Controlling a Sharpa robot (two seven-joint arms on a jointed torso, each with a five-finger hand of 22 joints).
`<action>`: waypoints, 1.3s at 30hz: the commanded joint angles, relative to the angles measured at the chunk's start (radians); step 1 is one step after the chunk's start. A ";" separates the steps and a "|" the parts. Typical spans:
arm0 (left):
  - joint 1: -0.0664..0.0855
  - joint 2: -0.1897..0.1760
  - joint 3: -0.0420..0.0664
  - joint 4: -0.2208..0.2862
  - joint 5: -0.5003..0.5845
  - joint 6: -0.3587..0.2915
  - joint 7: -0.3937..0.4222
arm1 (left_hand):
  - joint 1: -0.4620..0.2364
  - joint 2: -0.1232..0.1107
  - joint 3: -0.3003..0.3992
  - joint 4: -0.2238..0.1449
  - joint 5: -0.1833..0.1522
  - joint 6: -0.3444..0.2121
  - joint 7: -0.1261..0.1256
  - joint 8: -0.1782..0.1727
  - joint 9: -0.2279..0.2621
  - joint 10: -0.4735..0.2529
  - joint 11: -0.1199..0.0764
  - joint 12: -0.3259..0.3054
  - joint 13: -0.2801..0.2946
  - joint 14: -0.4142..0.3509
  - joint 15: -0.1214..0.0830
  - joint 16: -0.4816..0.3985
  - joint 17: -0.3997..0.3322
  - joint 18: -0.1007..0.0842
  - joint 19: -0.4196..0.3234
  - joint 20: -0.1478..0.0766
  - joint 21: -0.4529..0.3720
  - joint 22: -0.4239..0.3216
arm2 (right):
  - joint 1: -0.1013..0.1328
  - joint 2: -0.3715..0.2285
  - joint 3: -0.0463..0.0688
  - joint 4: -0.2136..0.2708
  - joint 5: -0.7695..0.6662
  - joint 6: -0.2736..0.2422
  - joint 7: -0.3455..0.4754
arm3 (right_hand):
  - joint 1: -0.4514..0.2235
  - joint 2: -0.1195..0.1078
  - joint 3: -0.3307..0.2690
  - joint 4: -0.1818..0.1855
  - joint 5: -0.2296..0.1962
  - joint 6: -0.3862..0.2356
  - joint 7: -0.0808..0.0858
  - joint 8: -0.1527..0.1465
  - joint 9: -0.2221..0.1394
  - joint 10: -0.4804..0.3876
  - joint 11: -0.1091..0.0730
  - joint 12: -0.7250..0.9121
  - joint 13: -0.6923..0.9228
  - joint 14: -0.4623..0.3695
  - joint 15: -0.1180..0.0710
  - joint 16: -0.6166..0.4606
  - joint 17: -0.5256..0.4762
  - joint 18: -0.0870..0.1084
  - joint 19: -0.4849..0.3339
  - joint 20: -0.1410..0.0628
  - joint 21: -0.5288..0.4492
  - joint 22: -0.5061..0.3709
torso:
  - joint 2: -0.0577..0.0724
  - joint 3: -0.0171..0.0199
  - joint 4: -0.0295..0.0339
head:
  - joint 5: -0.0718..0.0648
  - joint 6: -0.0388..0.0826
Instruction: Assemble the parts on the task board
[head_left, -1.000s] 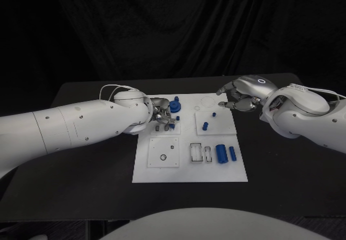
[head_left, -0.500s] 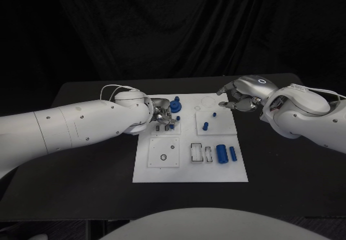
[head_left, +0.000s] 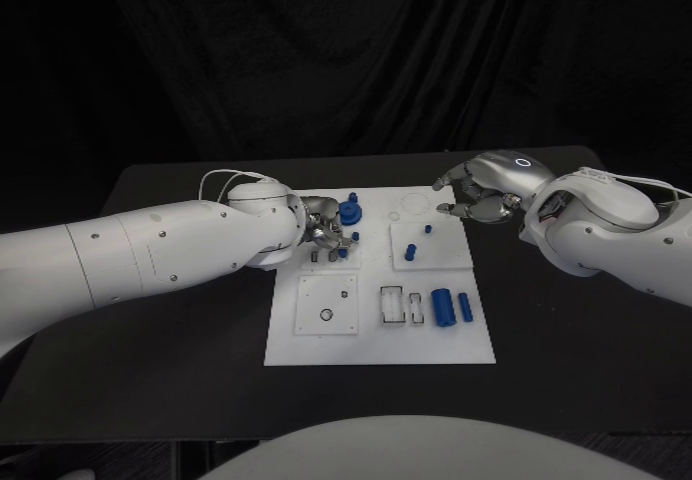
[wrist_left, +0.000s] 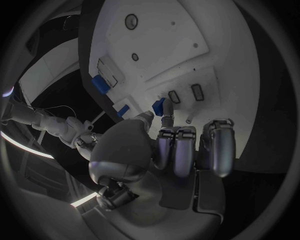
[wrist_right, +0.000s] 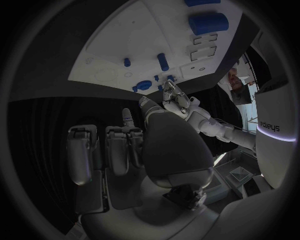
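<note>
Nothing on the board has shifted since the earlier frames; both arms sit where they were, at most a slight finger adjustment on the left.

The small blue part (wrist_left: 159, 106) is pinched at the left hand's (head_left: 325, 228) fingertips, low over the far left section of the task board (head_left: 381, 352), next to two small rectangular slots. It looks like the insertion step: the part is being lined up with one of those slots. The next move probably calls for a small correction in tilt, then a straight push down until it seats.

The other parts on the board: a blue round piece (head_left: 351, 211) at the far edge, two blue pegs (head_left: 410, 251) standing in the far right plate, and a blue cylinder (head_left: 444, 307) with a thinner one beside it on the near right.

The right hand (head_left: 480, 195) hovers over the far right corner of the board, fingers curled loosely and apart, holding nothing.

Hard to tell:
- From the head view, the left hand hides the pinched part and its slot.
- Whether the part's tip is already in the slot or just above it cannot be made out.
- The part's exact shape is unclear.
</note>
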 joint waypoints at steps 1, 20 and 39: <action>-0.002 0.003 0.001 0.000 0.001 0.016 0.007 | -0.013 0.001 -0.006 0.002 -0.005 0.006 0.000 -0.006 0.001 0.104 0.006 0.003 0.261 0.104 0.007 0.003 0.263 -0.009 -0.003 0.005 -0.003 0.102 | -0.002 0.000 0.001 0.000 -0.003 0.008 -0.019 | 0.007 -0.001 0.000 -0.004 0.003 0.004 0.000 -0.005 -0.001 0.106 0.008 0.003 0.263 0.105 0.005 0.003 0.263 -0.016 0.104 0.005 0.003 0.263 | 0.000 0.0002 -0.0006 | 0.000 0.000; -0.002 0.007 0.001 -0.002 0.001 0.045 0.002 | 0.019 -0.008 -0.002 -0.026 0.070 0.005 -0.005 -0.017 0.014 0.104 0.003 0.003 0.261 0.104 0.004 0.003 0.263 -0.008 -0.005 0.003 -0.008 0.103 | -0.002 0.001 0.001 0.000 -0.003 0.017 -0.022 | 0.011 0.000 0.006 -0.012 0.020 0.008 0.000 -0.008 -0.004 0.106 0.008 0.003 0.263 0.105 0.005 0.002 0.262 -0.016 0.104 0.005 0.003 0.263 | 0.000 0.0003 0.0003 | 0.002 0.000; -0.002 0.000 0.001 -0.004 0.001 0.046 0.007 | 0.074 -0.074 0.228 -0.118 0.213 -0.003 -0.014 -0.018 0.081 0.104 -0.006 0.003 0.261 0.104 -0.005 0.003 0.263 -0.008 -0.003 -0.005 -0.017 0.112 | -0.002 0.002 0.001 -0.002 -0.003 0.023 -0.024 | 0.015 0.002 0.015 -0.023 0.048 0.013 0.001 -0.012 -0.009 0.106 0.008 0.003 0.263 0.105 0.005 0.002 0.262 -0.016 0.104 0.004 0.003 0.263 | 0.000 -0.0004 -0.0001 | 0.003 0.000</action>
